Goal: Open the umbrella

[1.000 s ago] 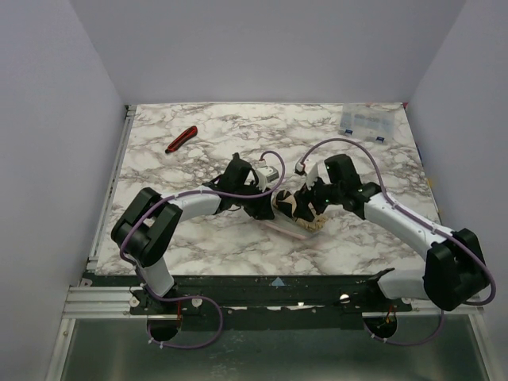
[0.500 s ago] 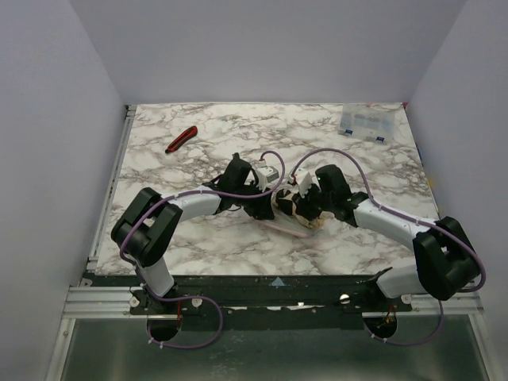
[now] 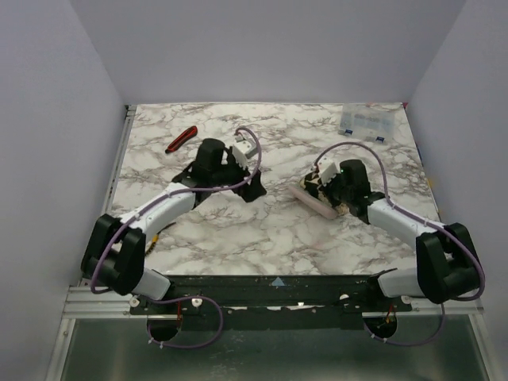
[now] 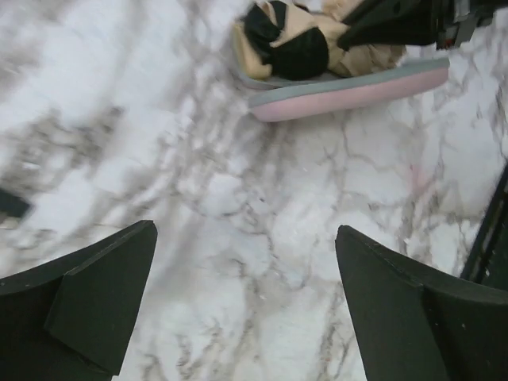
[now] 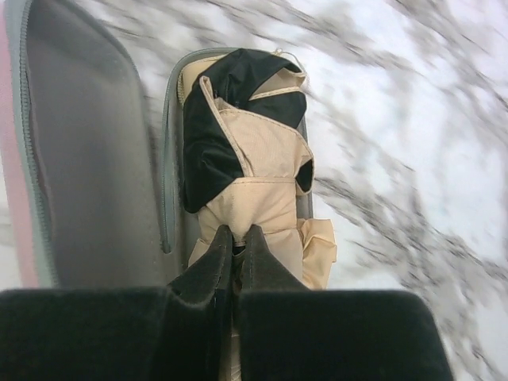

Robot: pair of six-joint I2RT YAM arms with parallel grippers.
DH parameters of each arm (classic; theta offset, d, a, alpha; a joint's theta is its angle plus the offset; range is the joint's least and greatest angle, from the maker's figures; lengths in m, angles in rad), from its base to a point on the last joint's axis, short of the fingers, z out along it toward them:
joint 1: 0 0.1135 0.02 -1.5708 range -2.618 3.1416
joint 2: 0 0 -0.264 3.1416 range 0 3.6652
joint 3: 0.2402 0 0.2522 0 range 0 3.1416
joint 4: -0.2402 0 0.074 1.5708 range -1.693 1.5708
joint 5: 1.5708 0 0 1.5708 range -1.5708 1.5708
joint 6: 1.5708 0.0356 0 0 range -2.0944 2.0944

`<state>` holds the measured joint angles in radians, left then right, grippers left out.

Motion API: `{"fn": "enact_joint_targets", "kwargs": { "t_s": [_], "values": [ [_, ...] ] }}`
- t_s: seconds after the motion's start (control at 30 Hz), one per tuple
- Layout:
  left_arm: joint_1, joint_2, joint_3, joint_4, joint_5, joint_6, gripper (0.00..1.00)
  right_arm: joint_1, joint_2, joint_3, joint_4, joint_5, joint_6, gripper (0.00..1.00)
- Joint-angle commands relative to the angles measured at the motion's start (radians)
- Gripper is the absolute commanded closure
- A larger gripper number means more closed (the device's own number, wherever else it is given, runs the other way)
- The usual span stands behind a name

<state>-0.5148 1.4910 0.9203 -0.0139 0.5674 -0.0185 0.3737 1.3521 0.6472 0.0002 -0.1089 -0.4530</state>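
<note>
- Since a second ago your left arm has backed off to the left, away from the umbrella [image 3: 313,184]. Your right arm has dragged it and its zip case [image 3: 313,203] to the right.
- Your left gripper [image 4: 246,238] has its fingers spread wide with nothing between them, over bare marble table [image 4: 198,198].
- Your right gripper [image 5: 236,236] has its fingertips pressed together, pinching a fold of the tan fabric.
- The umbrella is folded, tan with black lining showing. It lies in one half of the open zip case, right of table centre.
- The other half of the case, grey inside and pink outside, lies open just beside it.
- The clear plastic box [image 3: 367,121] in the far right corner has dark blue marks, but the print is too small to read.
- The red-and-black hand tool [image 3: 181,140] sits far left, well apart from both grippers.
</note>
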Motion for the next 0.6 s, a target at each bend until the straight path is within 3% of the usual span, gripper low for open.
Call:
{"fn": "enact_joint_targets", "kwargs": {
  "t_s": [0.0,0.23,0.37,0.57],
  "values": [
    [0.121,-0.175,0.072,-0.032,-0.064,0.046,0.01,-0.185,0.065,0.028,-0.065,0.012,-0.112,1.00],
    [0.283,-0.393,-0.011,-0.080,-0.064,0.024,0.01,-0.486,0.187,0.218,-0.119,-0.136,-0.173,1.00],
    [0.311,-0.468,-0.084,-0.113,-0.086,0.033,0.01,-0.527,0.191,0.363,-0.205,-0.219,-0.133,1.00],
    [0.334,-0.576,-0.152,-0.130,-0.079,0.027,0.01,-0.548,0.198,0.530,-0.233,-0.224,-0.108,1.00]
  ]
}}
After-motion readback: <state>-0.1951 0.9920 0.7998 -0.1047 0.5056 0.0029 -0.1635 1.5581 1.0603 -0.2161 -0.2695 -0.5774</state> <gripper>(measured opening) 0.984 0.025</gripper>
